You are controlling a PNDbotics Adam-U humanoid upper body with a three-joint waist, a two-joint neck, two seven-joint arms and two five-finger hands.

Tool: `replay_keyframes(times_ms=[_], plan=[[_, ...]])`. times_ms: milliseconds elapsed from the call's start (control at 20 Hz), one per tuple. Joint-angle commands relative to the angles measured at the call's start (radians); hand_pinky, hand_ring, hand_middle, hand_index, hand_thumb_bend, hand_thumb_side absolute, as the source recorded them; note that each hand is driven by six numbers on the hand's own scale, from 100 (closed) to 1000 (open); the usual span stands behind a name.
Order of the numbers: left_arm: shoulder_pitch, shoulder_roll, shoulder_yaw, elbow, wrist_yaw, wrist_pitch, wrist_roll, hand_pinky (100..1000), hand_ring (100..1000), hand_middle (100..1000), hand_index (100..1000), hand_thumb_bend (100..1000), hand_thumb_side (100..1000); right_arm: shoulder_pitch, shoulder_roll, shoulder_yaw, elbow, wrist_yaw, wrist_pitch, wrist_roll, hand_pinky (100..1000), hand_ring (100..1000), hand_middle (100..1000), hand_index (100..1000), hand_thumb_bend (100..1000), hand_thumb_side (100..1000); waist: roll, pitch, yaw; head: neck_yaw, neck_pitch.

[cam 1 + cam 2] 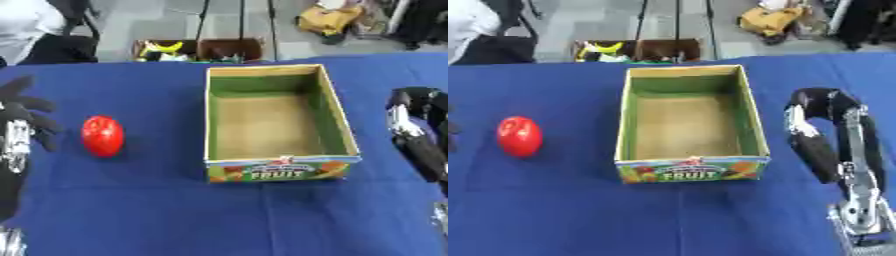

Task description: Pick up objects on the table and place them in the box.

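One glossy red fruit [103, 136] lies on the blue worktop [219, 215], left of the empty green-lined cardboard box [278, 159]. Your left hand [19, 117] hangs just beside it, fingers spread and holding nothing; you need to close round it next. Your right hand [820, 107] sits curled, empty.

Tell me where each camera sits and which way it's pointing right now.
Left eye view: in the head, looking down at the blue table; the left hand, fingers spread, shows at the left edge beside the red fruit, the right hand at the right edge.
Right eye view: same head, set slightly right; the right hand is fully in view, the left nearly cut off.
Both share the open, empty box, the fruit and the table.
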Motion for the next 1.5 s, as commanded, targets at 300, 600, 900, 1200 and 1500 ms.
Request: replay_keyframes(times_ms=[300,600,900,1200,1500], plan=[[-0.079,0.137,0.036,-0.02,-0.195,0.029,-0.043,333,515,663,902,100,797,-0.002,-0.019,-0.001,-0.021,-0.002,0.0,0.005,737,557,465,695,100,595,0.002,-0.023,0.001,-0.002,-0.004],[-0.17,0.264,0.02,-0.02,-0.471,0.078,-0.31,347,599,797,962,100,812,0.004,-0.021,0.002,-0.021,-0.003,0.002,0.01,737,556,465,694,100,595,0.006,-0.034,-0.005,0.001,0.004],[-0.238,0.379,-0.023,0.009,-0.562,0.075,-0.592,426,677,862,1000,100,829,0.007,-0.022,0.007,-0.021,-0.002,0.004,0.018,738,557,464,694,100,597,0.009,-0.041,-0.02,0.008,0.01],[-0.318,0.448,-0.056,0.102,-0.563,0.04,-0.756,498,746,899,1000,241,914,0.012,-0.022,0.01,-0.021,-0.003,0.005,0.022,738,557,464,694,100,597,0.014,-0.049,-0.028,0.014,0.012],[-0.37,0.473,-0.061,0.187,-0.574,0.041,-0.892,577,810,964,1000,458,983,0.017,-0.022,0.012,-0.021,-0.004,0.006,0.025,738,557,464,692,100,595,0.018,-0.053,-0.032,0.015,0.013]])
